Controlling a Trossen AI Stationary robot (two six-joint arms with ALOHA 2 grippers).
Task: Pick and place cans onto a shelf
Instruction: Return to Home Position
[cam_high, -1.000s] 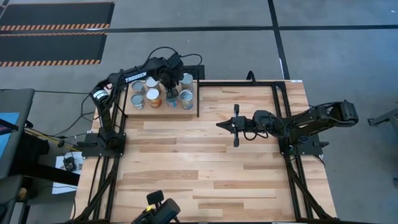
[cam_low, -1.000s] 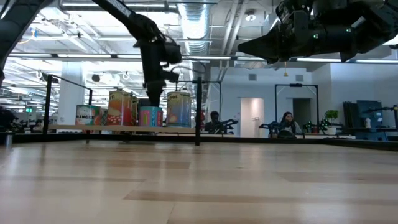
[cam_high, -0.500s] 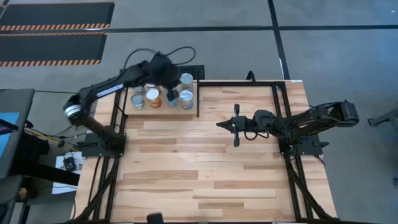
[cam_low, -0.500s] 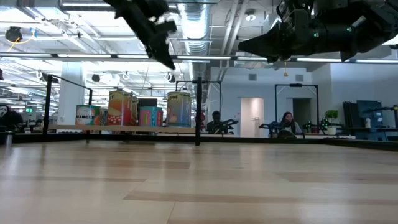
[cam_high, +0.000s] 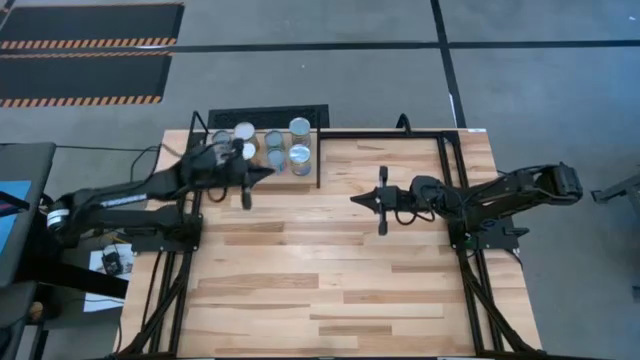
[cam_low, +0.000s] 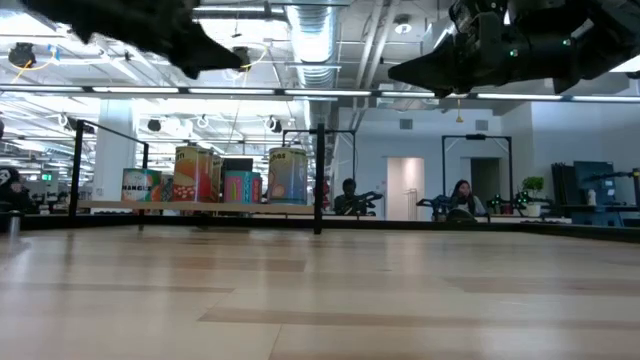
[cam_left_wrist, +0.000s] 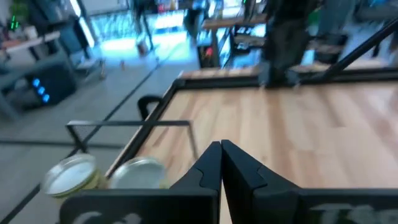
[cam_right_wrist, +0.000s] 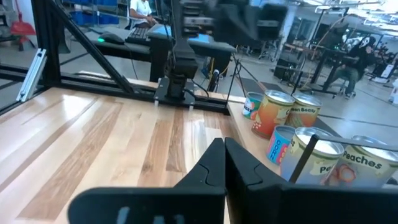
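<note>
Several cans (cam_high: 299, 155) with silver lids stand upright on the shelf (cam_high: 262, 172), a light-wood board framed in black rods at the table's far left; they also show in the low view (cam_low: 288, 176). My left gripper (cam_high: 268, 172) is shut and empty, held high near the shelf's near edge and pointing toward the table's right. Two can lids (cam_left_wrist: 140, 173) show to the left of it in the left wrist view. My right gripper (cam_high: 353, 198) is shut and empty, high over the table's middle and pointing left toward the shelf; its wrist view shows the cans (cam_right_wrist: 273, 113).
A black upright rod (cam_high: 318, 160) stands at the shelf's right end. Black frame rails (cam_high: 445, 150) run along the table's far and right sides. Bare plank tabletop (cam_high: 330, 280) fills the near half. People sit in the room behind the table (cam_low: 462, 200).
My left gripper has risen from among the cans on the shelf, tipped from pointing down to nearly level, and drawn back toward the table's near left. The cans stand where they were.
</note>
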